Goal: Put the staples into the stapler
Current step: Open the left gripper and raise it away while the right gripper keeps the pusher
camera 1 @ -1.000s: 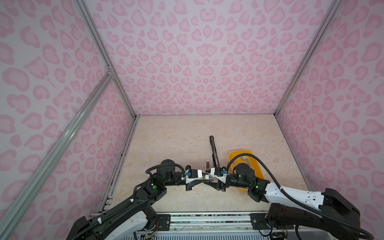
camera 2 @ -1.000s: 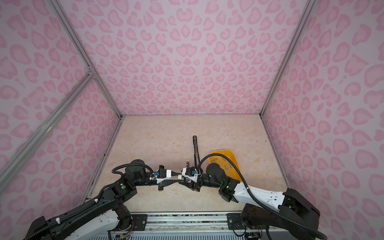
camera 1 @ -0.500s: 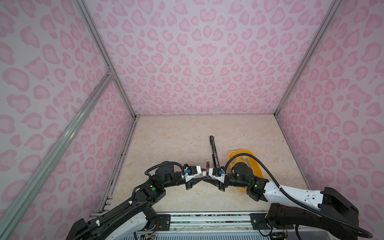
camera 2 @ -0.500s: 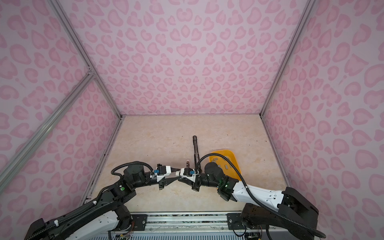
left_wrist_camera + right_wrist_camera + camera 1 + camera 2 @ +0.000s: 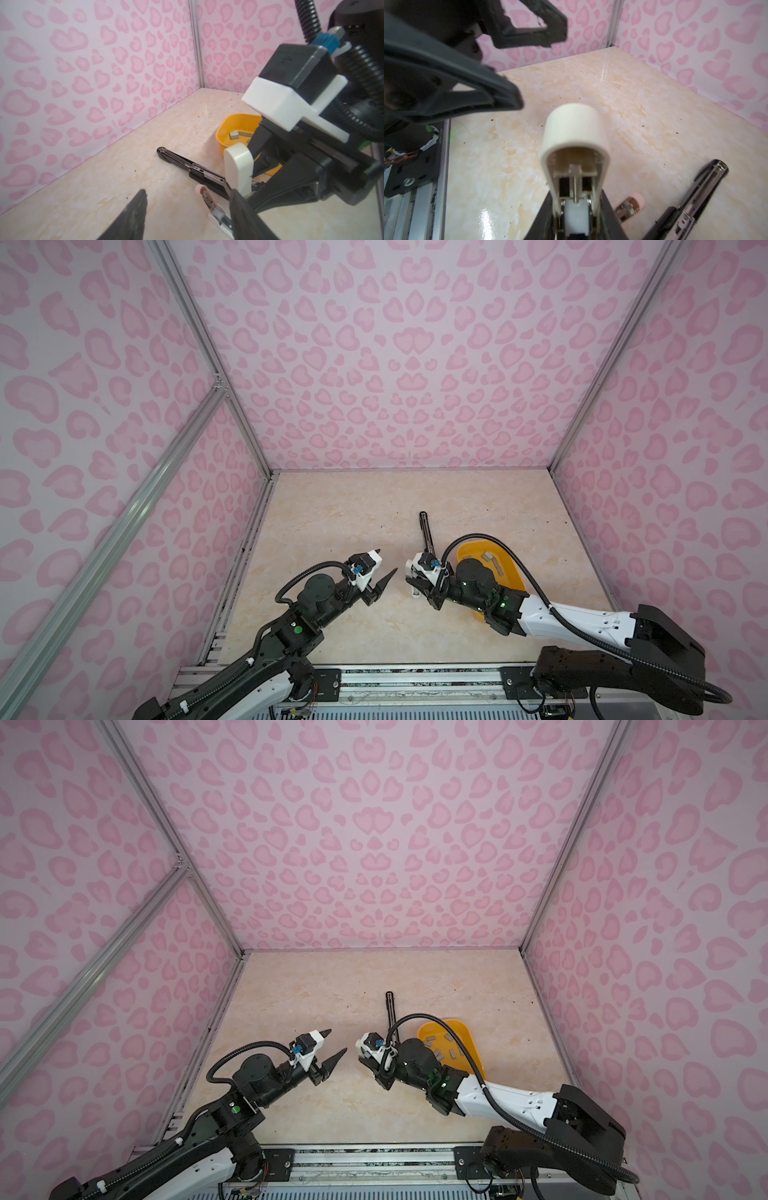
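Note:
My right gripper is shut on a small white stapler, whose lid is swung up so that the spring rod inside shows. The black fingers press both of its sides. Its white cap also shows in the left wrist view. My left gripper hangs open and empty a short way to the left of it, jaws wide apart. Several grey strips of staples lie in the orange tray, behind the right wrist in both top views.
A black stapler lies opened flat on the table beyond the right gripper. A small pink stapler lies open on the table under the grippers. Pink patterned walls close in three sides, and a metal rail runs along the front edge.
The left gripper has opened and drawn back to the left, away from the white stapler. The right gripper has closed on the stapler near the same spot.

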`<state>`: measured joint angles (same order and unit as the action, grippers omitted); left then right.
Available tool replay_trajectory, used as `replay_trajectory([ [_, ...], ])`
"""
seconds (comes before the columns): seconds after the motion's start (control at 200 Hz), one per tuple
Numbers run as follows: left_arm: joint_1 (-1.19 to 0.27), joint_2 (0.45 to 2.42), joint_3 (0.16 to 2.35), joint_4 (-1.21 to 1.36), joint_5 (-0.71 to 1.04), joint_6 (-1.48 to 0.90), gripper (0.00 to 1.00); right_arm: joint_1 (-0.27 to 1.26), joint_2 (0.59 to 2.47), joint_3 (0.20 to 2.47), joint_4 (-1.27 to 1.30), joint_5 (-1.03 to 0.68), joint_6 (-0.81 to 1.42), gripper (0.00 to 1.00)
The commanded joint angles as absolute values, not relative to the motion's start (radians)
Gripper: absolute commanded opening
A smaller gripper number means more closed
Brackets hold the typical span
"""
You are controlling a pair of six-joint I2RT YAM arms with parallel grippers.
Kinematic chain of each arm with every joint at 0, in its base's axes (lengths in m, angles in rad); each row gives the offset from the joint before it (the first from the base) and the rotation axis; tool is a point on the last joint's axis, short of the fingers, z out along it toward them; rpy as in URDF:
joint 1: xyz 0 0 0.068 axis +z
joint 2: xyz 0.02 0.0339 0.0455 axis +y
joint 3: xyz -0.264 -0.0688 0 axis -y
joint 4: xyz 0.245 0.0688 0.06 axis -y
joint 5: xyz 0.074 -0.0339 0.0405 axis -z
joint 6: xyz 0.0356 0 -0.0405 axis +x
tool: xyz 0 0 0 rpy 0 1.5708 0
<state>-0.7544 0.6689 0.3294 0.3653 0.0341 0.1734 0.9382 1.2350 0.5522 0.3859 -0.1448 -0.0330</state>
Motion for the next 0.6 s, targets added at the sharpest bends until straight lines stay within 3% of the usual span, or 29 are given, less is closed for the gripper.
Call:
replay_trajectory([
  [0.0, -0.753, 0.623, 0.309, 0.42, -0.1, 0.144, 0.98, 0.908, 1.228, 0.552, 0.348, 0.04, 0.103, 0.0],
  [0.32, -0.743, 0.588, 0.252, 0.497, -0.369, 0.006, 0.97, 0.881, 1.238, 0.643, 0.178, 0.16, 0.273, 0.0],
  [0.49, -0.717, 0.575, 0.227, 0.538, -0.401, -0.064, 0.97, 0.909, 1.21, 0.607, 0.245, 0.112, 0.302, 0.0],
  [0.595, -0.7, 0.58, 0.225, 0.537, -0.423, -0.114, 0.97, 0.977, 1.205, 0.644, 0.181, 0.2, 0.319, 0.0],
])
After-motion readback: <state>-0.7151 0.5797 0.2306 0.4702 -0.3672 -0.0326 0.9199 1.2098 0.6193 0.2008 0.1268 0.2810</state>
